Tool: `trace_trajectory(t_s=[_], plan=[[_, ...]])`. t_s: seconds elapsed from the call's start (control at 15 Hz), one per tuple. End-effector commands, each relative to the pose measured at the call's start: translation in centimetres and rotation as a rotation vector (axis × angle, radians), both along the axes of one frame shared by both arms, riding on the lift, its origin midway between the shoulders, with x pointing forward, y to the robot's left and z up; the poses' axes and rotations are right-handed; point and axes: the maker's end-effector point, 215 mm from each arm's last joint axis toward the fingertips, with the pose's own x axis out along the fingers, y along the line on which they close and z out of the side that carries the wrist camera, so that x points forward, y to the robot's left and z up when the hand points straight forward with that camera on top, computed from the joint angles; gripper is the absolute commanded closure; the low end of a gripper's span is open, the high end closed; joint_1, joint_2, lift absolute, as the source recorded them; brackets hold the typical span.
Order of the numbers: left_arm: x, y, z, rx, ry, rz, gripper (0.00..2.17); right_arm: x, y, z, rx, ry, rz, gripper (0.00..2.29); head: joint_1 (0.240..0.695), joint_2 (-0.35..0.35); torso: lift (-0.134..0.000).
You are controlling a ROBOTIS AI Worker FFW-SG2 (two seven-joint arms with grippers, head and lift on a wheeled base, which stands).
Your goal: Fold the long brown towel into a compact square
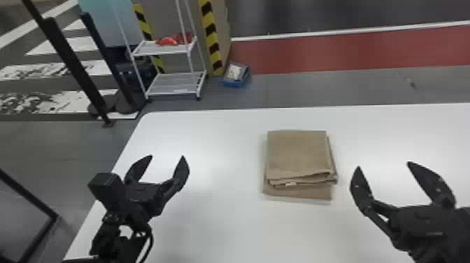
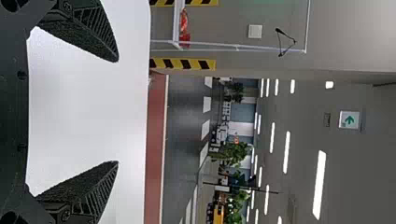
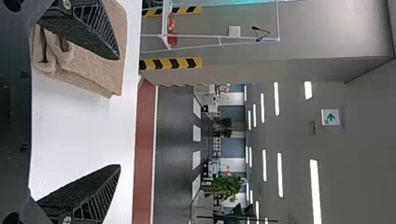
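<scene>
The brown towel [image 1: 297, 154] lies folded into a compact, squarish stack on the white table, its layers a little uneven along the near and right edges. To its left, over the table, my left gripper [image 1: 168, 157] stands open and holds nothing. My right gripper [image 1: 384, 166] is open to the right of the towel, apart from it. In the left wrist view the left gripper [image 2: 116, 112] has its fingers wide apart over bare table. Folded layers of the towel [image 3: 88, 70] show behind one finger of the right gripper [image 3: 119, 112] in the right wrist view.
The white table [image 1: 223, 224] has its left edge beneath the left arm and its far edge beyond the towel. On the floor behind stand a white wire shelf [image 1: 171, 84], a blue bin [image 1: 236, 75] and black posts [image 1: 73, 66].
</scene>
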Motion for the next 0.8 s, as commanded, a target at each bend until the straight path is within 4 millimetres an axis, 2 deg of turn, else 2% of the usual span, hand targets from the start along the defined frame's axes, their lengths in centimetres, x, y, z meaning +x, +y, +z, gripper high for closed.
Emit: trace_trajectory(t_s=[0.0, 0.4, 0.53, 0.73], plan=[[0.0, -0.1, 0.2, -0.001, -0.01, 0.015, 0.1, -0.1, 0.1, 0.0, 0.001, 0.001, 0.002, 0.06, 0.695, 0.212, -0.125], [0.2, -0.9, 1.3, -0.001, -0.044, 0.008, 0.1, -0.1, 0.1, 0.0, 0.001, 0.001, 0.004, 0.06, 0.695, 0.205, -0.125], [0.3, -0.7, 1.3, 0.001, -0.044, 0.013, 0.1, -0.1, 0.3, -0.1, 0.001, 0.004, 0.006, 0.06, 0.695, 0.204, -0.125], [0.6, -1.5, 1.2, -0.001, -0.043, 0.0, 0.1, -0.1, -0.1, -0.1, 0.0, 0.002, -0.002, 0.06, 0.695, 0.203, -0.125]])
